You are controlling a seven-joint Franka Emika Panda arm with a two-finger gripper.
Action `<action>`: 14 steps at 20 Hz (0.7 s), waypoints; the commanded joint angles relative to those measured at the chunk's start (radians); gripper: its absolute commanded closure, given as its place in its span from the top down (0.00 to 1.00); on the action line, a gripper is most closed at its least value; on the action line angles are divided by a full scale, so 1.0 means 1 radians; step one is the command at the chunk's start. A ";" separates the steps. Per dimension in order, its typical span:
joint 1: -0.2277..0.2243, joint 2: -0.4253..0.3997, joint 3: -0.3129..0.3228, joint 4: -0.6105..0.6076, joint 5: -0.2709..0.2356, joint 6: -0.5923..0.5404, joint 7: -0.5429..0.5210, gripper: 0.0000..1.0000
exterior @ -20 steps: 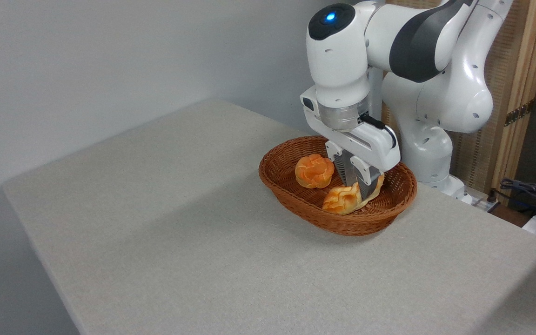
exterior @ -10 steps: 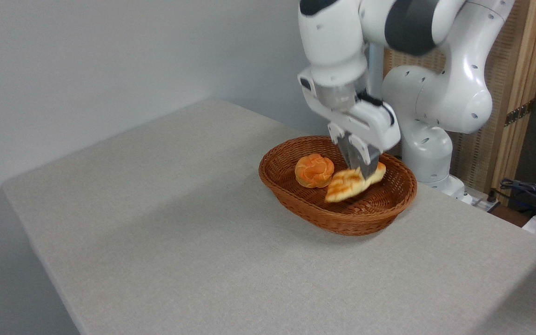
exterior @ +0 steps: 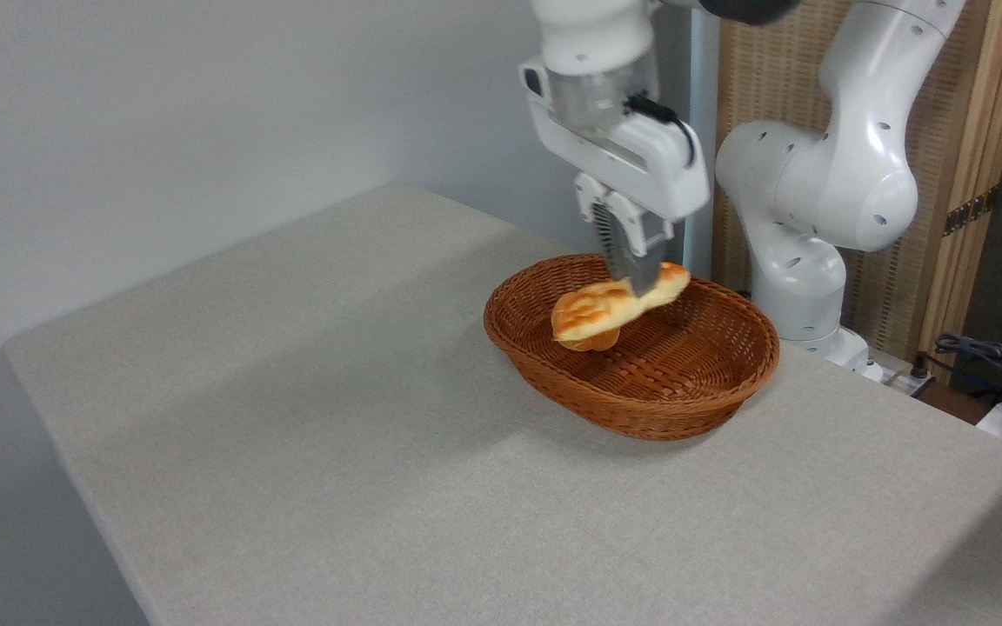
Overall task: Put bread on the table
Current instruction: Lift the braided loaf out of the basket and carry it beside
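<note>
My gripper [exterior: 634, 283] is pinching the bread [exterior: 610, 303] near its middle; the loaf hangs in the air above the basket [exterior: 640, 409], tilted, its lower end over the left part; the basket sits near the back right edge of the table [exterior: 336, 435]; a small bun [exterior: 592, 341] peeks out under the loaf.
</note>
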 commanded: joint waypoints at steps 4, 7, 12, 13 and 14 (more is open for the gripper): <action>-0.072 0.389 0.041 0.445 -0.039 0.043 0.012 0.15; -0.081 0.536 0.013 0.522 -0.117 0.163 -0.002 0.18; -0.083 0.708 -0.082 0.562 -0.122 0.321 -0.127 0.46; -0.083 0.728 -0.100 0.560 -0.119 0.340 -0.147 0.59; -0.083 0.742 -0.108 0.560 -0.119 0.350 -0.152 0.74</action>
